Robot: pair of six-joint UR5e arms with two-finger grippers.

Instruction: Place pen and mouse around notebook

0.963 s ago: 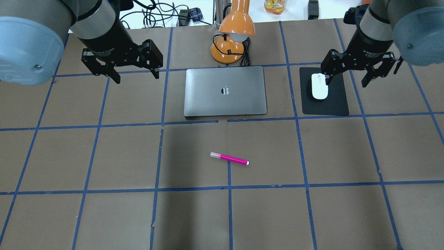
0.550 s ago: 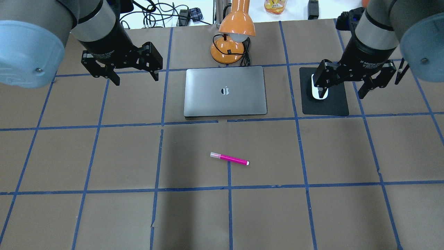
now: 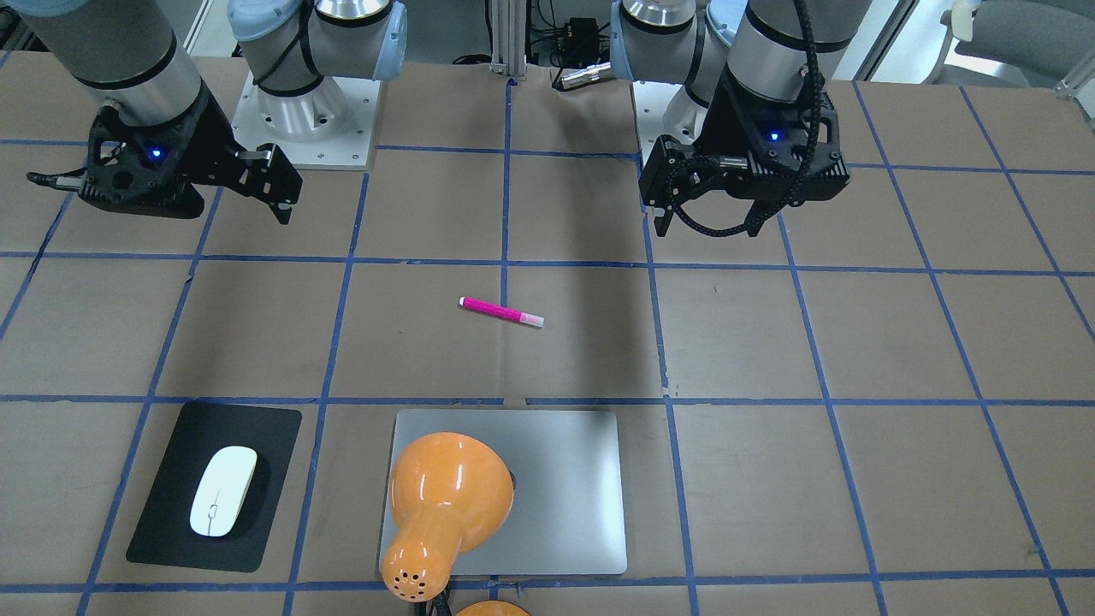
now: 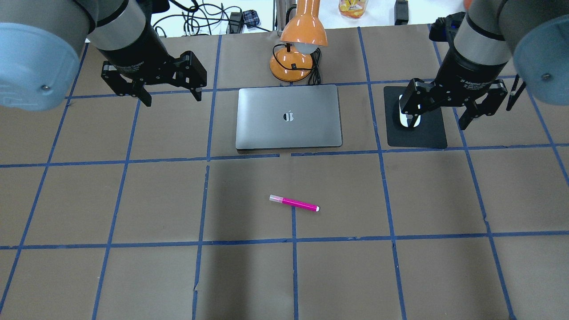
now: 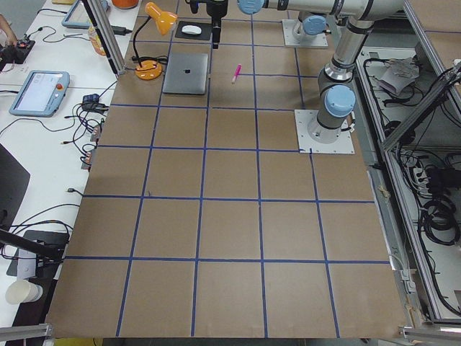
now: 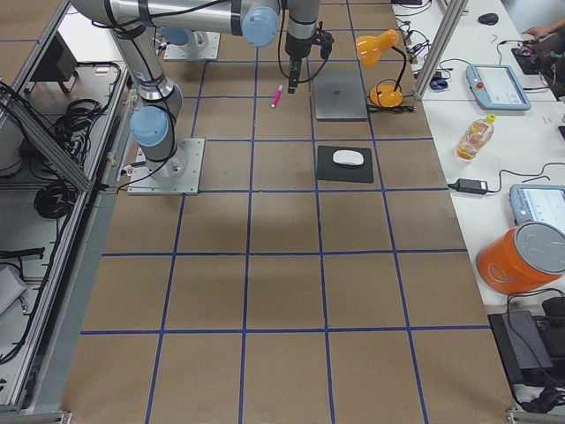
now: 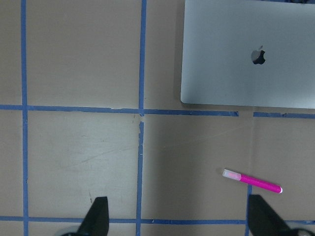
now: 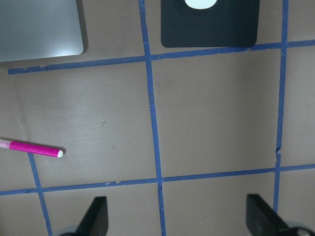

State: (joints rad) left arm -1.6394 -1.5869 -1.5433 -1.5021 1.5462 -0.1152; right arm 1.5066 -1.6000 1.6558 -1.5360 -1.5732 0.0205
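The magenta pen (image 4: 294,203) lies alone on the brown table, nearer to me than the silver notebook (image 4: 289,116). The white mouse (image 3: 223,490) sits on a black mat to the notebook's right. In the overhead view a finger of my right gripper (image 4: 438,122) covers most of the mouse. That gripper hangs open high above the table, short of the mat, and only the mouse's near end (image 8: 200,4) shows in the right wrist view. My left gripper (image 4: 172,98) is open and empty, high up to the left of the notebook. The pen (image 7: 252,181) lies ahead of its right finger.
An orange desk lamp (image 4: 295,53) stands just behind the notebook, its shade leaning over the lid (image 3: 445,505). The black mat (image 4: 418,135) lies right of the notebook. Blue tape lines divide the brown table into squares. Cables and a bottle lie beyond the far edge.
My right gripper has shifted left and toward me, and one finger now overlaps the mouse in the overhead view. The left gripper has stayed still. Pen, mouse and notebook have not moved.
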